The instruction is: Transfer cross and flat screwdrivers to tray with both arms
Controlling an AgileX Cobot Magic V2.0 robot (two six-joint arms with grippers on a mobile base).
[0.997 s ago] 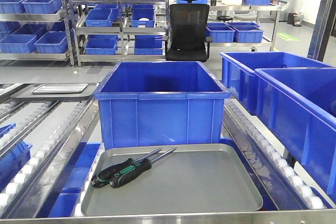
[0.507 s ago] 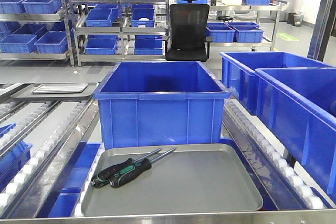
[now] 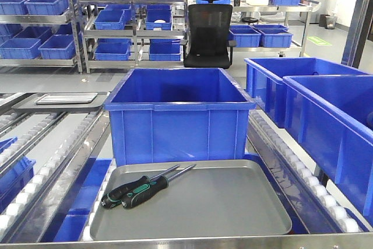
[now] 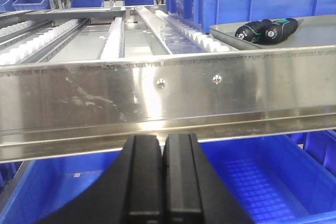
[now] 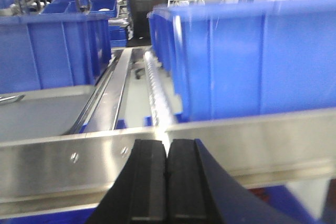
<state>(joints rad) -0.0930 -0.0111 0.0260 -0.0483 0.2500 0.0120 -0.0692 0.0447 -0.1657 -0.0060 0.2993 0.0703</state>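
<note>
Front-facing view shows two black-and-green-handled screwdrivers [image 3: 135, 191] lying side by side, touching, at the left end of the large flat grey metal tray [image 3: 233, 208]. Below the steel rail, left gripper [image 4: 163, 177] and right gripper [image 5: 167, 179] have fingers pressed together, empty.

Both screwdrivers [image 3: 135, 190], black-green handles touching, lie side by side at my tray's [image 3: 233, 214] upper-left, their thin steel shafts angled toward upper right.

Right hand [image 5: 166, 182] (fingers together) below steel rail [image 5: 105, 150]
</note>
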